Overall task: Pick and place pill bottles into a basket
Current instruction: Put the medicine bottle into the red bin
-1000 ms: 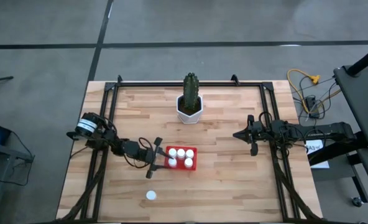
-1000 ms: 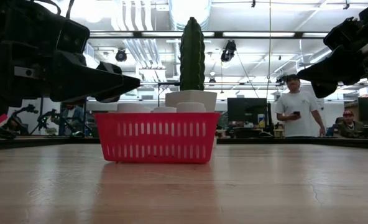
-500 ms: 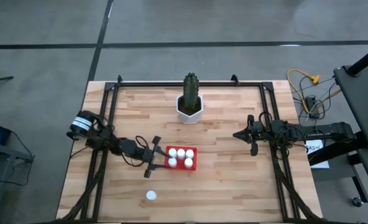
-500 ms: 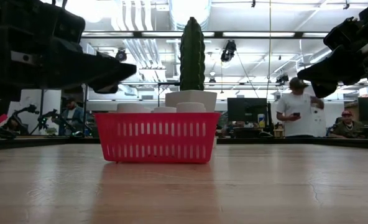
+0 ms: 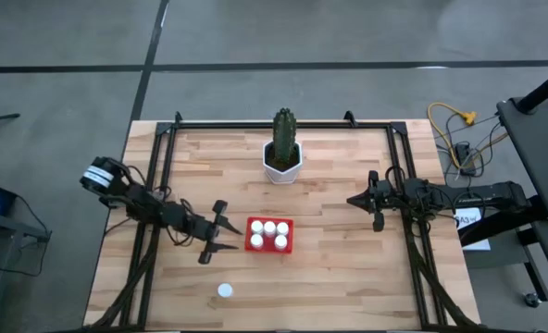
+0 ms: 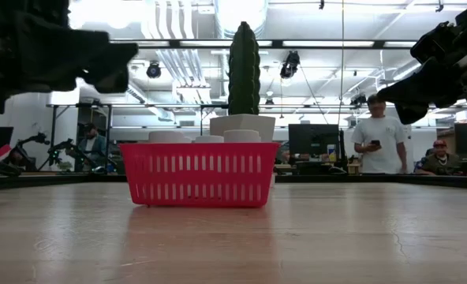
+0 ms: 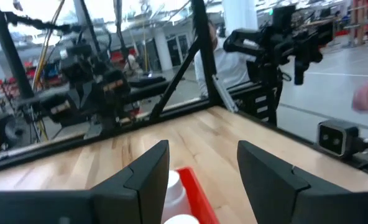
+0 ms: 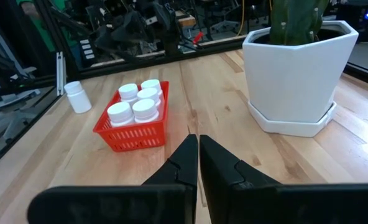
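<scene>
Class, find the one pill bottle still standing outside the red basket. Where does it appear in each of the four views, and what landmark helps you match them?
High view: lone pill bottle near the table's front edge, left of the basket.
Low view: not visible.
Left wrist view: not visible.
Right wrist view: it stands just beyond the basket's far corner.
Shared landmark: the red basket, seen in all four views.

Bright overhead ceiling glare in the low view, perhaps motion-blurred left claw (image 6: 99, 67).
</scene>
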`<act>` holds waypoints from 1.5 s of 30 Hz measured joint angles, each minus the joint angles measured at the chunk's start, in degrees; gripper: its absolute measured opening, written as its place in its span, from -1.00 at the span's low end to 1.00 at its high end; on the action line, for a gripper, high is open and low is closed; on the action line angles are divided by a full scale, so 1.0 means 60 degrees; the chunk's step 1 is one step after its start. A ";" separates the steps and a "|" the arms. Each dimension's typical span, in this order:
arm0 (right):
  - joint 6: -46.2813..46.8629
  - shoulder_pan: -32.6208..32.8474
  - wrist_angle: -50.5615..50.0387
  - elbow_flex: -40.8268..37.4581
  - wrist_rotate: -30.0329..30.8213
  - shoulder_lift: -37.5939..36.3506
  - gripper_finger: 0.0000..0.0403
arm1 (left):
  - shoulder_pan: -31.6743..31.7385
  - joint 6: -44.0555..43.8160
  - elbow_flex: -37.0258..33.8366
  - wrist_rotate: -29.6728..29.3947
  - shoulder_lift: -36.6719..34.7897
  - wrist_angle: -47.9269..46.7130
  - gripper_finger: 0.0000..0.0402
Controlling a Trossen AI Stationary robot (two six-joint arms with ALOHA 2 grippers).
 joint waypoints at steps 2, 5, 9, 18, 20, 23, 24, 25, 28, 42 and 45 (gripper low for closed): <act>0.0002 -0.0004 0.0002 0.0000 0.0001 0.0000 -0.96 | -0.0099 0.0193 -0.0180 0.0006 -0.0290 -0.0008 -0.14; 0.0001 -0.0004 0.0003 0.0000 0.0003 0.0000 -0.96 | -0.0233 0.0293 -0.0297 0.0011 -0.0747 -0.0332 -0.14; -0.0002 -0.0004 0.0000 0.0000 0.0000 0.0000 -0.96 | -0.0458 0.0417 -0.0218 0.0021 -0.1370 -0.1636 -0.14; 0.0013 0.0000 0.0001 0.0000 0.0003 0.0000 -0.96 | -0.0917 0.1135 0.0402 0.0025 -0.3372 -0.5611 -0.14; -0.0002 0.0000 0.0000 0.0000 0.0000 0.0000 -0.96 | -0.1004 0.1348 0.0706 -0.0002 -0.3968 -0.7237 -0.13; 0.0011 0.0000 0.0000 0.0000 0.0000 0.0000 -0.96 | -0.1120 0.1750 0.1456 -0.0004 -0.4782 -0.9692 -0.09; 0.0005 -0.0004 0.0004 0.0000 0.0003 0.0000 -0.96 | -0.1152 0.1896 0.1771 -0.0004 -0.5034 -1.0479 -0.07; -0.0002 0.0000 0.0001 0.0000 0.0000 0.0000 -0.96 | -0.1195 0.2013 0.2087 -0.0004 -0.5238 -1.1295 -0.05; 0.0011 0.0000 0.0001 0.0000 0.0002 0.0000 -0.96 | -0.1269 0.2047 0.3047 0.0000 -0.5700 -1.3590 0.05; 0.0009 -0.0003 0.0003 0.0000 0.0002 0.0000 -0.96 | -0.1868 0.1374 0.4535 0.1621 -0.4892 -1.6461 0.37; 0.0000 0.0000 0.0002 0.0002 0.0000 0.0000 -0.96 | -0.1939 0.1178 0.4522 0.1710 -0.4394 -1.6310 0.37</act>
